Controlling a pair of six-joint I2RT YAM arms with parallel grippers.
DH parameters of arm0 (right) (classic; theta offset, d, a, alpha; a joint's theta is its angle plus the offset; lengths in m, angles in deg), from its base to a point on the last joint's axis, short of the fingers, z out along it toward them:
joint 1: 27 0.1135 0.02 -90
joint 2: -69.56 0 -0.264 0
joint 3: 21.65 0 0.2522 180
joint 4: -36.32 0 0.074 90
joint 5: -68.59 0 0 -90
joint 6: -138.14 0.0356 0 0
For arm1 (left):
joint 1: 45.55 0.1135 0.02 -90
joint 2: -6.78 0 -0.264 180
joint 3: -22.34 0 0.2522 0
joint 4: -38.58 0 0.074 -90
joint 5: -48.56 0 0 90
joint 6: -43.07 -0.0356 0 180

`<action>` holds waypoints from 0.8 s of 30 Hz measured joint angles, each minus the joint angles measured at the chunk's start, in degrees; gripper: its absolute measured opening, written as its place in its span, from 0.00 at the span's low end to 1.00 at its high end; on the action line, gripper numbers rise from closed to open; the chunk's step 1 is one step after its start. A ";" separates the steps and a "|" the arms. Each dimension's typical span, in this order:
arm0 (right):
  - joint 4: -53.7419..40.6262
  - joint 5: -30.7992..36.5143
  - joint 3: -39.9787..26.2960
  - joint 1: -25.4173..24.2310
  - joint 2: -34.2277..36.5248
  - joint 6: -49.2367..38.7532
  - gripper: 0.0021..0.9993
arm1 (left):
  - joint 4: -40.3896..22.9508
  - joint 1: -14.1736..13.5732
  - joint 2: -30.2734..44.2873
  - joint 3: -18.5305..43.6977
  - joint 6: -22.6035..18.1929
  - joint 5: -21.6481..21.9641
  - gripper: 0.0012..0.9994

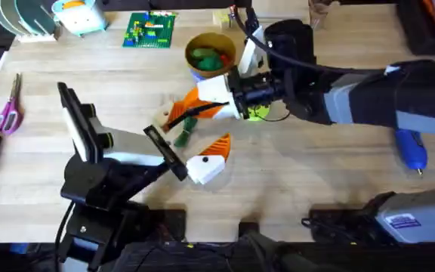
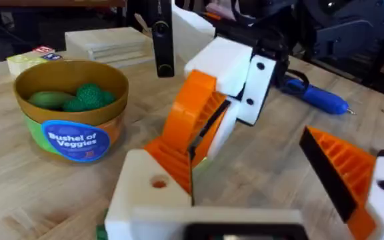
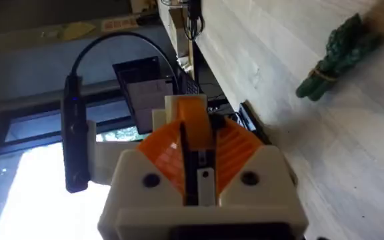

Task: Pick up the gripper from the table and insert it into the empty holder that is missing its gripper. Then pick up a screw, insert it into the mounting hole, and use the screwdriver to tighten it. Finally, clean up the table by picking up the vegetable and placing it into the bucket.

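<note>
Both arms meet over the table, near the bucket.
Right gripper is shut tight, empty; left gripper stands wide; the vegetable lies between; the screwdriver well right.

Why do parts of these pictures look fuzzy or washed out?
Overhead: the right arm rises near the camera, so it looks big, dark and soft. Left wrist: the white block at the bottom edge is blurred, while the bucket label reads clearly. Right wrist: a bright window glares white, yet the vegetable on the table stays sharp.
</note>
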 joint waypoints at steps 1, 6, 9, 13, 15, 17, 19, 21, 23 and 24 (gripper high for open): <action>-0.03 0.03 0.00 0.00 0.00 -0.02 0.22 | 0.00 0.00 0.01 0.00 -0.03 0.00 0.99; -0.50 0.15 0.00 -0.02 0.11 -0.11 0.44 | 0.11 -0.02 0.00 0.00 -0.17 0.00 0.99; -0.56 0.11 0.02 -0.09 0.37 -0.26 0.48 | 0.09 -0.02 -0.04 0.00 -0.20 0.02 0.99; -0.61 -0.09 0.02 -0.20 0.48 -0.26 0.51 | 0.11 -0.02 -0.04 0.00 -0.33 0.02 0.99; -0.69 -0.28 0.02 -0.34 0.48 -0.28 0.54 | 0.12 -0.02 -0.06 0.00 -0.39 -0.04 0.99; -0.83 -0.78 0.02 -0.62 0.53 -0.28 0.56 | 0.13 -0.02 -0.07 0.00 -0.59 -0.18 0.99; -0.79 -1.32 0.02 -1.00 0.76 -0.28 0.58 | 0.13 -0.04 -0.16 0.00 -0.74 -0.41 0.99; -0.74 -1.58 0.02 -1.52 0.90 -0.28 0.59 | 0.13 -0.09 -0.15 0.00 -0.79 -1.07 0.99; -0.37 -1.31 0.02 -1.85 1.10 -0.26 0.60 | 0.08 -0.43 -0.16 0.02 -0.93 -3.18 0.99; -0.36 -1.31 0.02 -1.92 1.17 -0.26 0.60 | 0.03 -0.84 -0.16 0.02 -1.01 -4.18 0.99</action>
